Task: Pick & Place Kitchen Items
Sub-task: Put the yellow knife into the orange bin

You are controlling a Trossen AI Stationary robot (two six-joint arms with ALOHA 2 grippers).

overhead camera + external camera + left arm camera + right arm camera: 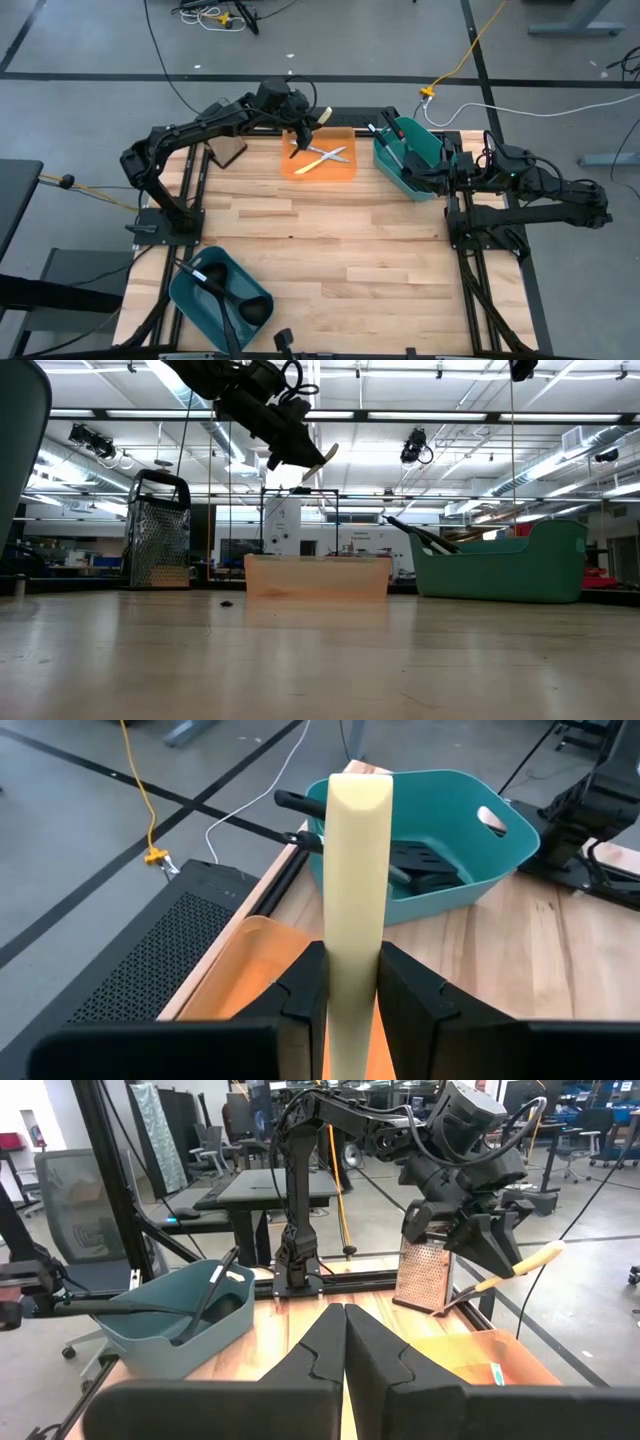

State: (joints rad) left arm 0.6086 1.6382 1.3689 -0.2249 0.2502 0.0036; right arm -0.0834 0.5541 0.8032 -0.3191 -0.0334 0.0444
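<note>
1. My left gripper [303,128] is in the air above the orange tray [343,171] at the far edge of the bench, its fingers [300,1005] clamped on a pale yellow-handled utensil [357,900]; the handle [322,460] sticks out past the fingertips, and I cannot make out its working end.
2. In the tray I see slim silver cutlery [330,155] lying crossed, with a pale yellow-handled piece [308,167] among it.
3. My right gripper [345,1342] waits near the right edge of the bench, beside the far teal bin [418,160]; its fingers are pressed together with nothing between them.
4. That far bin holds black utensils; a slotted spatula [425,863] lies inside, and a long black handle [386,137] pokes over the rim.
5. A second teal bin [195,300] sits at the near left corner with a black ladle [235,308] in it.
6. A metal box grater [159,531] stands near the far left corner, just left of the tray.
</note>
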